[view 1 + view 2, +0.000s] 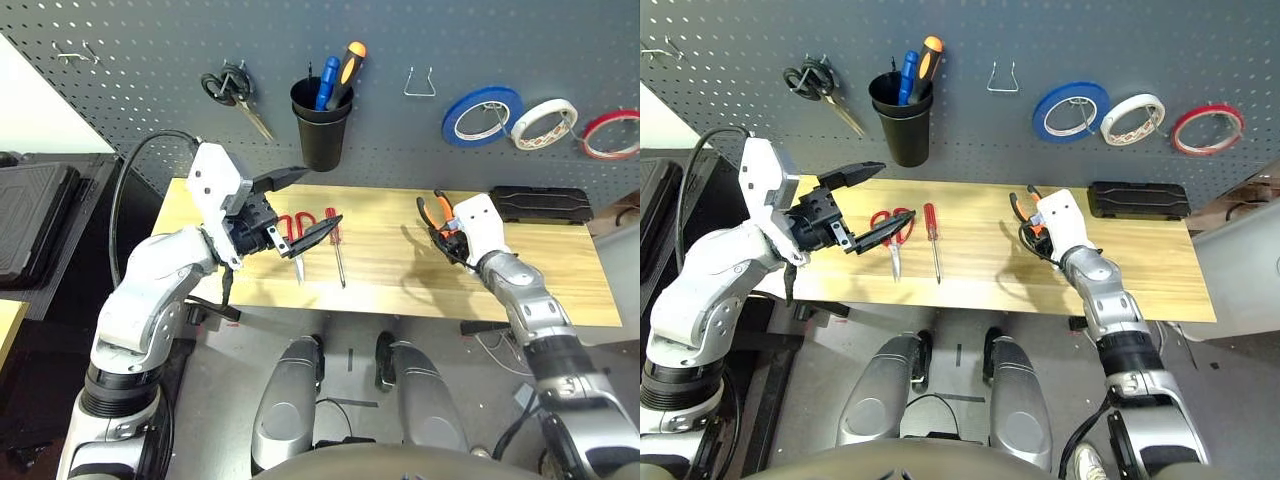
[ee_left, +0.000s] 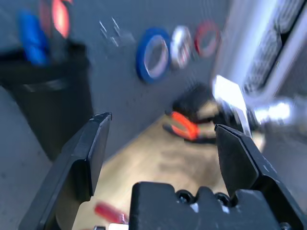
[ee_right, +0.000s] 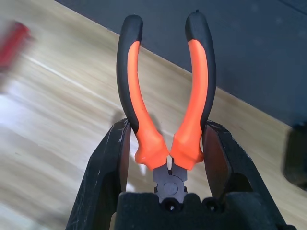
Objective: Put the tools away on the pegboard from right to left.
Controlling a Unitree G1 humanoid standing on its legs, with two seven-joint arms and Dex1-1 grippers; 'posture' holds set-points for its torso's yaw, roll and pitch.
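Your right end effector (image 3: 165,163) is pinching the orange-and-black-handled pliers (image 3: 165,105), one finger against each handle near the pivot, with the handles pointing away from the wrist. In the head view it sits right of centre, above the wooden surface (image 1: 400,270) and short of the back edge.

Your left end effector (image 1: 300,205) is spread wide and holds nothing, at centre left of the frame over the near left part of the surface. Just beside its lower finger lie the red-handled scissors (image 1: 296,240) and the slim red-handled screwdriver (image 1: 336,245), side by side on the wood.

The stretch of surface between the screwdriver and the pliers is bare. On the pegboard (image 1: 150,60), the thin red tape ring (image 1: 612,134) hangs at upper right, and a wire hook (image 1: 419,84) stands free at upper centre.
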